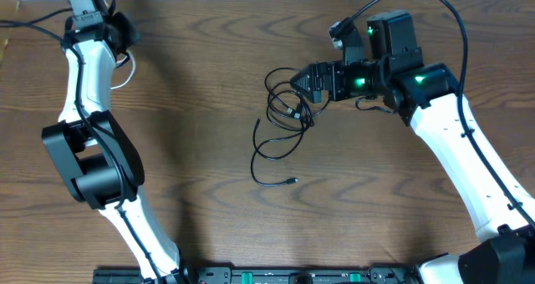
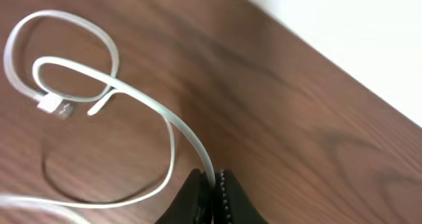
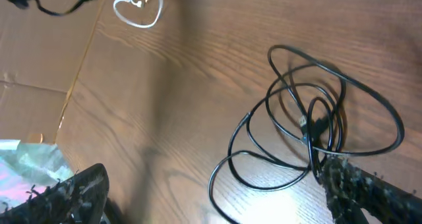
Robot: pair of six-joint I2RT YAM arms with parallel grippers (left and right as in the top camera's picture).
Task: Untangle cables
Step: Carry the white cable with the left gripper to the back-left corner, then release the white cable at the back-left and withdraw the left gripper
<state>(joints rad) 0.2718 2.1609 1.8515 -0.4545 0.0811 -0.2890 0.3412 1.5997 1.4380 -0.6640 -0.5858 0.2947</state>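
Two black cables (image 3: 315, 122) lie looped into one tangle near the middle of the surface (image 1: 201, 150), right at the tips of the right gripper (image 1: 299, 83). Its jaws stand spread wide with nothing between them. From the right wrist the knot sits beside one finger (image 3: 376, 194), not centred in the gap, so I judge the next grab needs a sideways shift before closing. A loose tail (image 1: 254, 163) runs out of the tangle toward the robot's base and ends in a small plug (image 1: 292, 181), which gives the tangle's long axis. The white cable (image 2: 188, 133) lies well apart at the far left corner, pinched in the clenched jaws of the left gripper (image 2: 214, 183). The right arm is plainly nearer to the black pair.
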